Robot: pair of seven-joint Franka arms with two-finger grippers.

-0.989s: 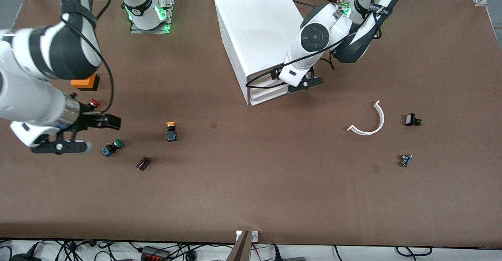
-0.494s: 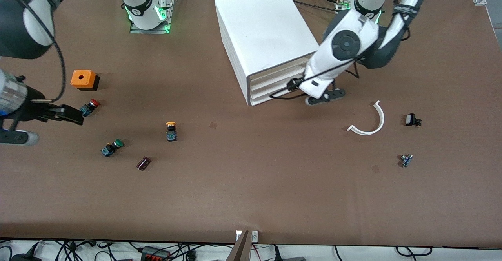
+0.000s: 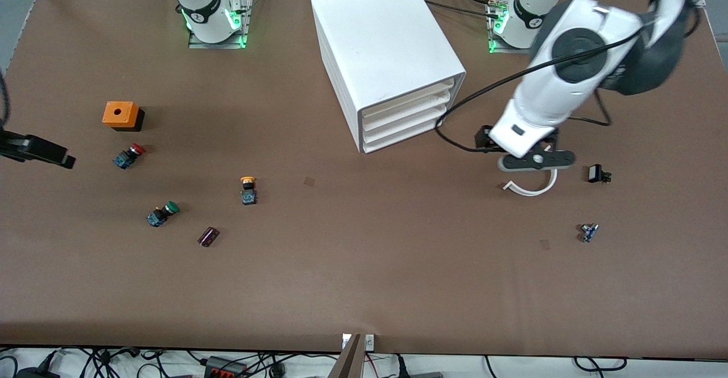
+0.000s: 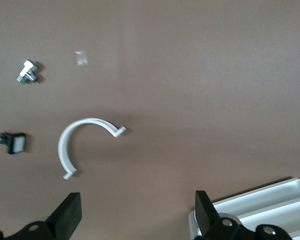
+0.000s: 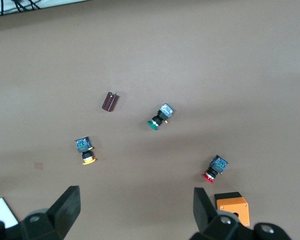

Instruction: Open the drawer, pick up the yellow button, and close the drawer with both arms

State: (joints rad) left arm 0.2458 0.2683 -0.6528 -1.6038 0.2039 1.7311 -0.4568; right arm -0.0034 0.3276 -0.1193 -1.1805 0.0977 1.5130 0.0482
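The white cabinet (image 3: 387,42) stands at the table's back middle. Its uppermost drawer (image 3: 406,95) sits flush with the three below it; the drawer fronts also show in the left wrist view (image 4: 260,207). The yellow-capped button (image 3: 248,189) stands on the open table, nearer the front camera than the cabinet, toward the right arm's end; it also shows in the right wrist view (image 5: 85,151). My left gripper (image 3: 493,146) is open and empty over the table between the cabinet and a white arc (image 4: 136,215). My right gripper (image 3: 51,156) is open and empty at the table's edge (image 5: 135,210).
A red-capped button (image 3: 129,155), a green-capped button (image 3: 162,214), an orange box (image 3: 120,115) and a dark purple cylinder (image 3: 207,236) lie toward the right arm's end. A white arc (image 3: 534,187), a black switch (image 3: 597,174) and a small metal part (image 3: 589,232) lie toward the left arm's end.
My left gripper has swung from the cabinet's drawer fronts to over the white arc. My right gripper has drawn back past the red button to the table's edge.
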